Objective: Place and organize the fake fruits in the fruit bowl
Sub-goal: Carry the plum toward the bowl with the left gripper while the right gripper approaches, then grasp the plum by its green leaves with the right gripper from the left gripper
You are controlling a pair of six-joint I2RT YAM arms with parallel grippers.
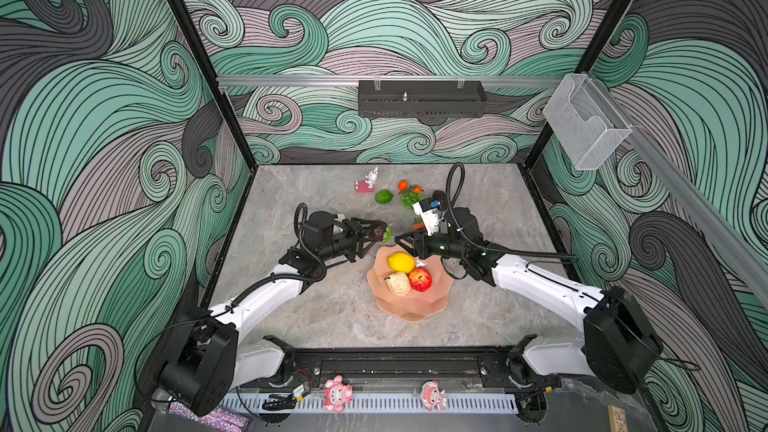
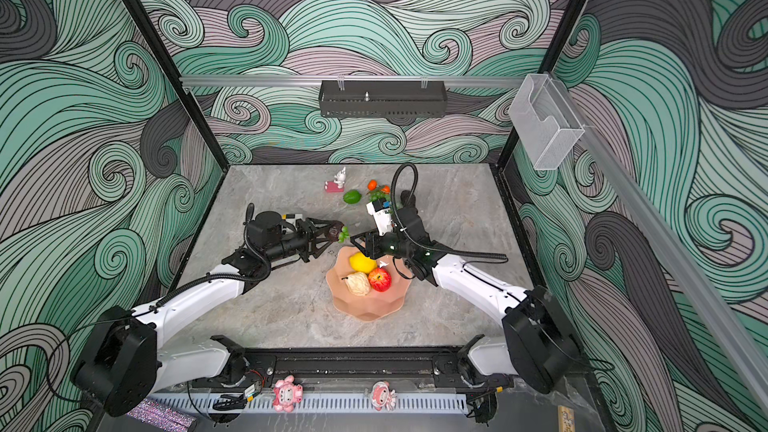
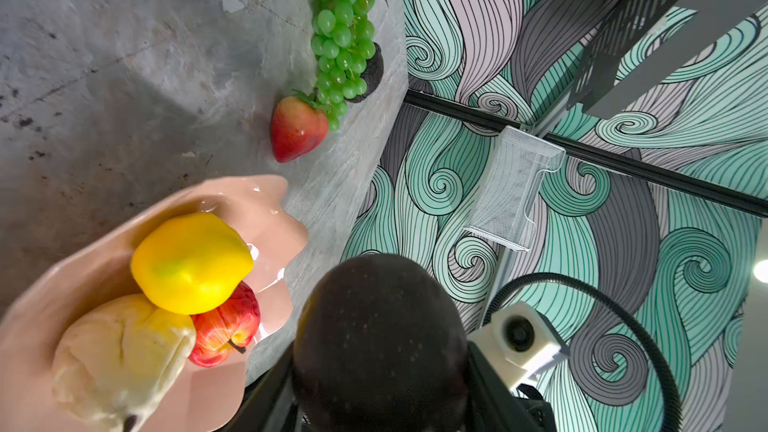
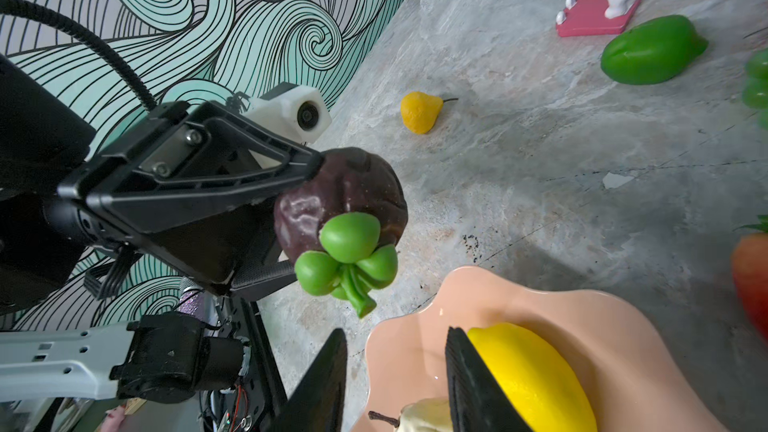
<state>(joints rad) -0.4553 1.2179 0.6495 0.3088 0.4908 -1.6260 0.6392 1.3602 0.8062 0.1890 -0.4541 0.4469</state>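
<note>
Your left fingers (image 4: 208,176) clamp a dark fruit (image 4: 353,193) with a green leafy cap (image 4: 349,251), held off the surface (image 1: 324,317) just left of the far rim of the fruit bowl (image 1: 415,309). Your right fingers (image 4: 469,376) stand narrowly apart with nothing between them, above that rim and beside the lemon (image 1: 401,262). The lemon, apple (image 1: 420,279) and cream fruit (image 1: 398,283) lie in the bowl. The lime (image 1: 384,196), grapes (image 1: 409,199) and strawberry (image 3: 297,128) lie farther back.
</note>
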